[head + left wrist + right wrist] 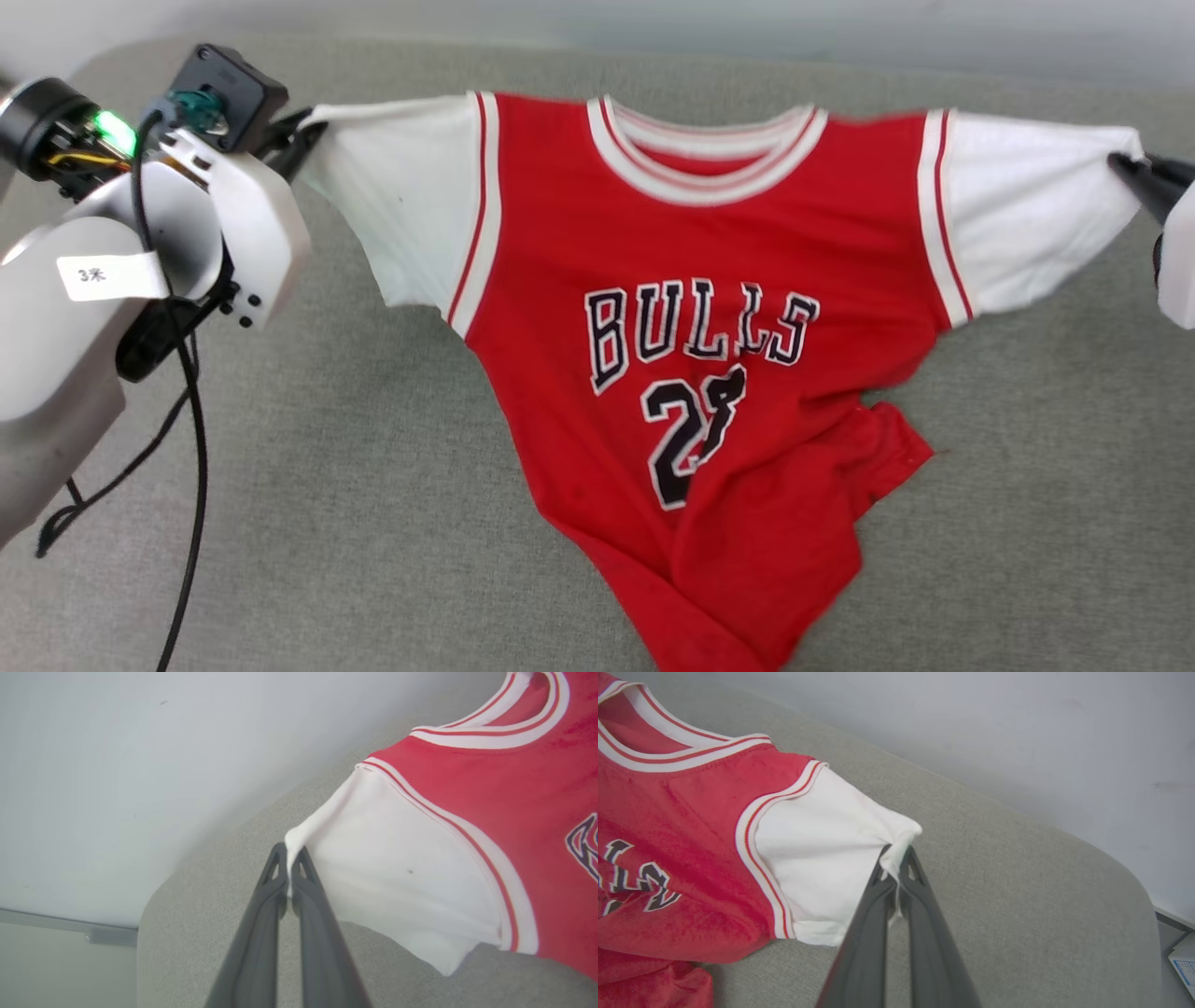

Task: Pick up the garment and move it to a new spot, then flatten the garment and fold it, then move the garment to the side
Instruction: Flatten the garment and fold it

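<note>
Now one garment (pixel 560 243); two tools (pixel 290 850) (pixel 896 850) pinch sleeves (pixel 401 205) (pixel 1027 215).

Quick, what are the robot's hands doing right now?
Left gripper: shut on the garment, at a sleeve tip.
Right gripper: shut on the garment, at the other sleeve tip.

Black white-outlined "BULLS" on the red garment (pixel 560 233), number beneath creased, "2" legible, white tag (pixel 110 276) reading "3米"
</note>
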You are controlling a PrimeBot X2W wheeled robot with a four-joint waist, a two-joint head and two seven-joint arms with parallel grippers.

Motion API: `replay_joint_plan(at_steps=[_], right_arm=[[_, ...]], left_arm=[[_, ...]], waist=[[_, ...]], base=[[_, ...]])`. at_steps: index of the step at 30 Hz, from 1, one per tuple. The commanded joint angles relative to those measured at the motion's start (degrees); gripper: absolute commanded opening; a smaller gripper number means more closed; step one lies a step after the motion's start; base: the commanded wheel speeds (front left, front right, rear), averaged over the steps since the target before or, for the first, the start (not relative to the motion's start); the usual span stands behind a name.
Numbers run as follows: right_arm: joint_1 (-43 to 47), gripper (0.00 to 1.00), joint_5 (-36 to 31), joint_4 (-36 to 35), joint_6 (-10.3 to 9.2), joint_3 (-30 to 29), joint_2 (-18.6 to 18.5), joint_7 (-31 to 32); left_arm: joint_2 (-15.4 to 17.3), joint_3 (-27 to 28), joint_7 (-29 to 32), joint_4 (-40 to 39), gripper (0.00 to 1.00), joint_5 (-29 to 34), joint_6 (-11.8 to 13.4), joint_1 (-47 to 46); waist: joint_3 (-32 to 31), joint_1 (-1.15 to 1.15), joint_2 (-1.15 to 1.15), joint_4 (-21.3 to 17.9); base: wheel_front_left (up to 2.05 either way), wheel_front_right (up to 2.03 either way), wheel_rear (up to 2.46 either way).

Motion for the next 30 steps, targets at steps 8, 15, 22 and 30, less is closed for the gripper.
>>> replay_joint_plan(at_steps=[8, 15, 22, 30], right_arm=[[-1.28, 0.00, -0.55, -3.72, -0.06, -4.71, -0.31, -6.89], [-3.50, 0.00, -2.60, -8.03, -0.06, -12.32, 1.03, -7.44], [-8.83, 0.00, -6.70, -11.46, -0.06, -16.44, 2.97, -4.98], [-25.73, 0.00, -13.53, -5.17, -0.06, -17.75, 5.80, -3.91]], left_arm=[[3.50, 2.81, -3.55, -7.78, 0.00, 2.38, 4.48, -2.57], [3.43, 5.67, -3.16, -13.26, 0.00, 2.85, 6.46, -7.53], [1.50, 7.75, -2.26, -12.13, 0.00, 2.53, 5.47, -13.70], [-4.29, 11.04, -3.44, -0.41, 0.00, 3.60, 1.56, -28.05]], waist=[[-8.26, 0.00, 0.00, -2.29], [-10.70, 0.00, 0.00, -2.47], [-8.04, 0.00, 0.00, -3.28], [3.92, 0.00, 0.00, -4.09]], base=[[0.00, 0.00, 0.00], [0.00, 0.00, 0.00], [0.00, 0.00, 0.00], [0.00, 0.00, 0.00]])
